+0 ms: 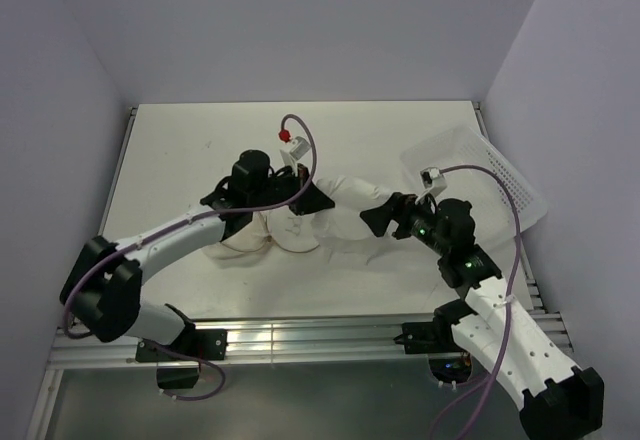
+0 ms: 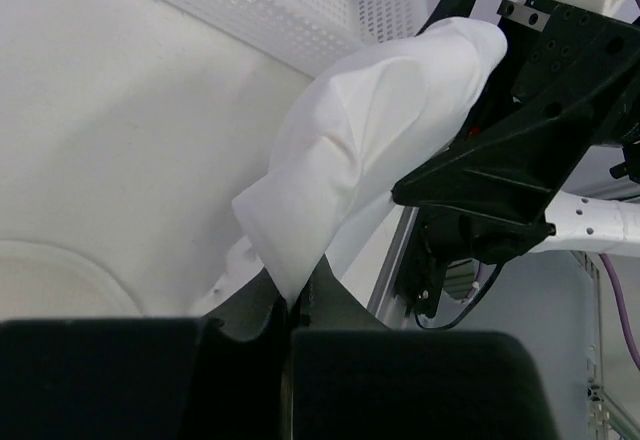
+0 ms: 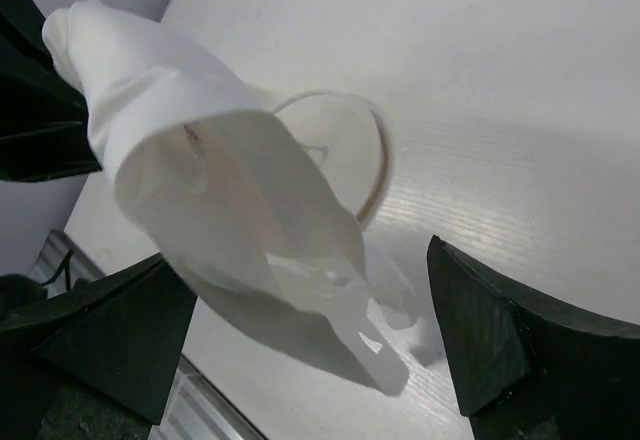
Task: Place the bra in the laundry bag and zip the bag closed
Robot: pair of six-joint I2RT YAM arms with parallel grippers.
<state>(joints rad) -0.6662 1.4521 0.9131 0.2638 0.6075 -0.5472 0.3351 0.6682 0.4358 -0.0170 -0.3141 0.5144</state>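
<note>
Off-white cloth, limp and light: the bra [image 2: 370,140] hangs over the laundry bag [image 3: 381,165], one end pinched in the left claw [image 2: 290,325]. The right claw [image 3: 300,260] gapes wide. Bunched folds should grip best.

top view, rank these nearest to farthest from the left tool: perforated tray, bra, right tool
1. bra: pinched in the shut left tool itself, trailing off to the right.
2. right tool: open, off to the right by the bra's far end.
3. perforated tray: farthest, at the far right, beyond the right tool.
</note>
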